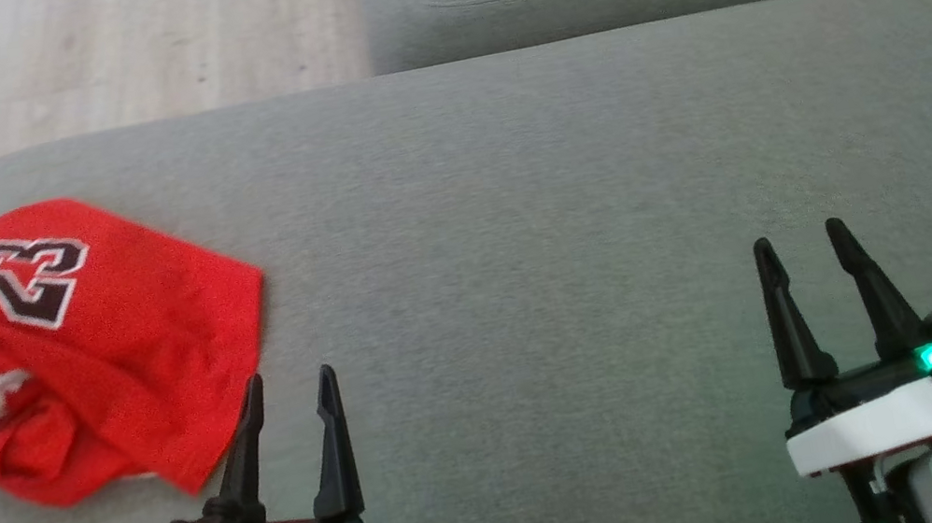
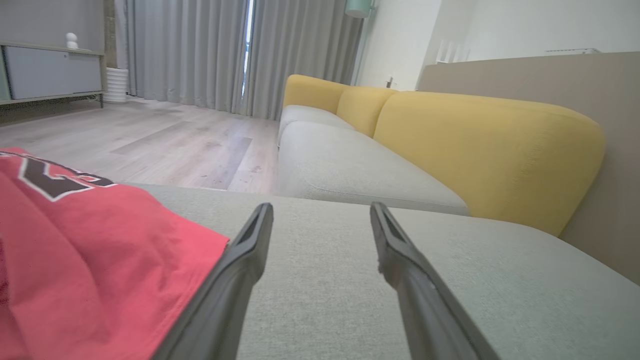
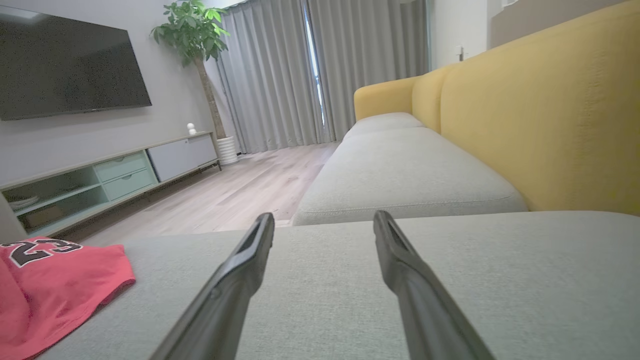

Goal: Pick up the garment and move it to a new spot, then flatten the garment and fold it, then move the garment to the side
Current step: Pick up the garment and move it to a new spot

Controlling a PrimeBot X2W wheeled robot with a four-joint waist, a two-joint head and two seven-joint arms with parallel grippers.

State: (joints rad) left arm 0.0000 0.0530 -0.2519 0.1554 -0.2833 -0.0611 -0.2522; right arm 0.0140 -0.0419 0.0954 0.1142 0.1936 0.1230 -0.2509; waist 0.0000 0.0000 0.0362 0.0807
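Red jersey (image 1: 113, 358) lying crumpled at the seat cushion's (image 1: 558, 189) left end.
L gripper (image 1: 290, 384) hovering beside its hem, R gripper (image 1: 798, 239) well apart, both gaping wide, empty; fabric's looking light, floppy, so pinching a bunched fold is prob. best.

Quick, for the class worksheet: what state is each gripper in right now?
Left gripper: open, holding nothing; the red garment lies ungrasped.
Right gripper: open, holding nothing.

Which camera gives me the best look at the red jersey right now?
The head view: it shows the whole red jersey from above, crumpled at the left end of the grey cushion, number 23 visible. The left wrist view shows its near part beside the left gripper. The right wrist view catches one edge at lower left.
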